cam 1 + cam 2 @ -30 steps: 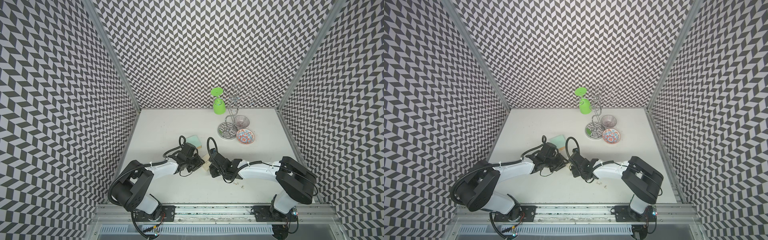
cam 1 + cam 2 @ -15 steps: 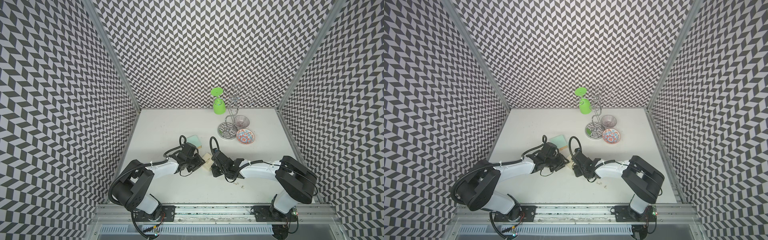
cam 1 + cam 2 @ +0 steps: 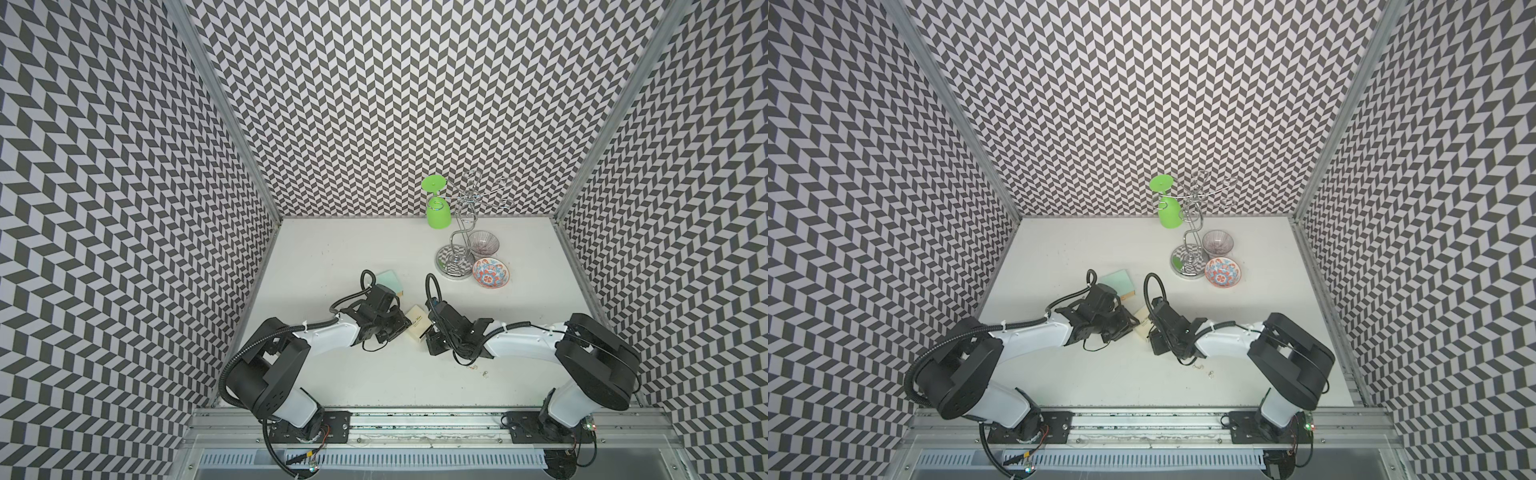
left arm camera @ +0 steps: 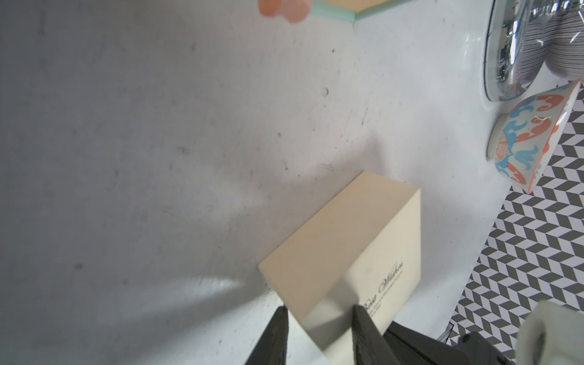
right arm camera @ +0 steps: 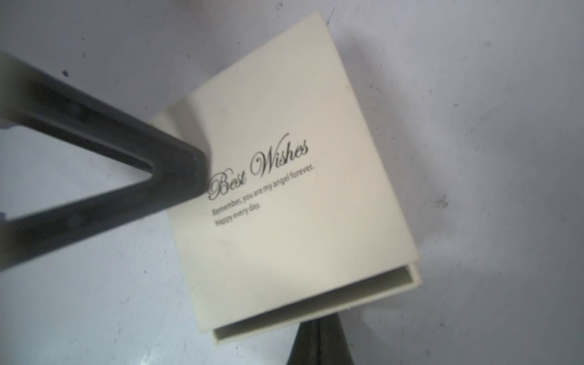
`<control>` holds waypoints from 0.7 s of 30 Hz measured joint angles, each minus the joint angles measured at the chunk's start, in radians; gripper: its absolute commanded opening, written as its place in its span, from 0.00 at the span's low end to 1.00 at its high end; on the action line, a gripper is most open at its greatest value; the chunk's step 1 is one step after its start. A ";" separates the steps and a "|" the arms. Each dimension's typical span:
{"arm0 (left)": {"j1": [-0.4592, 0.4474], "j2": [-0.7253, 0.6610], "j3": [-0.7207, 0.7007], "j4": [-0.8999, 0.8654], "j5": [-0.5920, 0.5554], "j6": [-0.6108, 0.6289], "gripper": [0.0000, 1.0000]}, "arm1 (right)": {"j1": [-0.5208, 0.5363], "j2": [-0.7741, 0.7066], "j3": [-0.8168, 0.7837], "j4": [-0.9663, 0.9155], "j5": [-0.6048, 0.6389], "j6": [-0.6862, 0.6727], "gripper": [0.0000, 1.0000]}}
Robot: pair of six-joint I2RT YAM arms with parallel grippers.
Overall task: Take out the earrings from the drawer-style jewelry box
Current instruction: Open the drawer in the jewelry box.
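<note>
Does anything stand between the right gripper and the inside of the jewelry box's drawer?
Yes. The jewelry box sleeve covers the drawer except a narrow slit facing the shut right gripper. No earrings show in the slit; some earrings lie loose on the table.

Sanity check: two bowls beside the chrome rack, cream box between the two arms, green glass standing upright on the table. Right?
One slip: the green glass hangs upside down from the chrome rack, foot up; both top views show it. Striped bowl and patterned bowl beside it, cream box between left arm and right arm: right.
</note>
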 measured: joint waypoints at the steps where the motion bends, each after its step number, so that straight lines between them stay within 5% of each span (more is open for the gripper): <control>1: -0.001 0.000 0.001 0.000 -0.003 0.000 0.32 | -0.002 -0.009 -0.010 0.002 -0.001 0.000 0.00; 21: -0.005 0.001 0.002 0.006 -0.018 -0.003 0.32 | -0.002 -0.124 -0.124 -0.005 -0.042 0.052 0.00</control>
